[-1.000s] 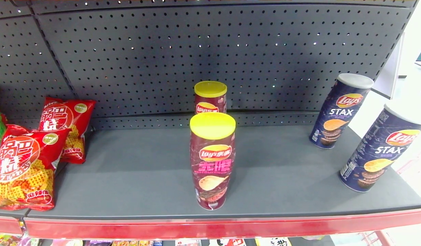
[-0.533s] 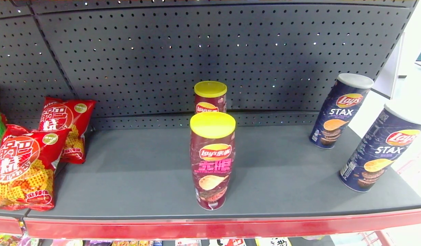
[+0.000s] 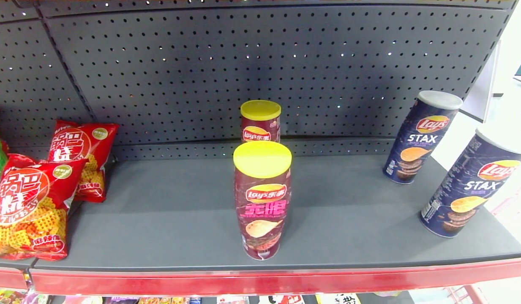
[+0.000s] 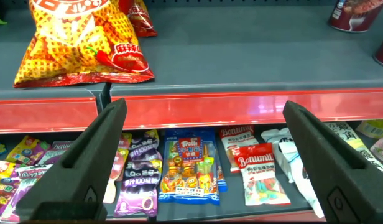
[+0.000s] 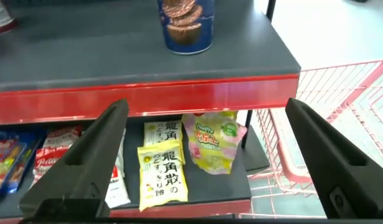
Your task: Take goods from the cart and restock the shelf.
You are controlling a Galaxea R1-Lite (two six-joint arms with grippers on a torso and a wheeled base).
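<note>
On the grey shelf (image 3: 167, 219) two maroon chip cans with yellow lids stand upright, one at the front (image 3: 262, 202) and one at the back (image 3: 260, 120). Two navy chip cans stand on the right, one far (image 3: 421, 137) and one near (image 3: 471, 185). My left gripper (image 4: 204, 165) is open and holds nothing. It sits below the shelf's red front edge (image 4: 241, 106), under the red snack bag (image 4: 79, 43). My right gripper (image 5: 204, 165) is also open with nothing in it, below the near navy can (image 5: 186, 25). The red wire cart (image 5: 341, 118) shows beside the shelf's right end.
Red snack bags (image 3: 32, 202) lie at the shelf's left end, backed by a perforated panel (image 3: 260, 71). The lower shelf holds candy packs (image 4: 188, 171) and yellow and green pouches (image 5: 210, 143). Bare shelf lies between the bags and the maroon cans, and between the maroon and navy cans.
The front maroon can has shifted a little, and its lid now sits slightly lower. Everything else on the shelf is unchanged.
</note>
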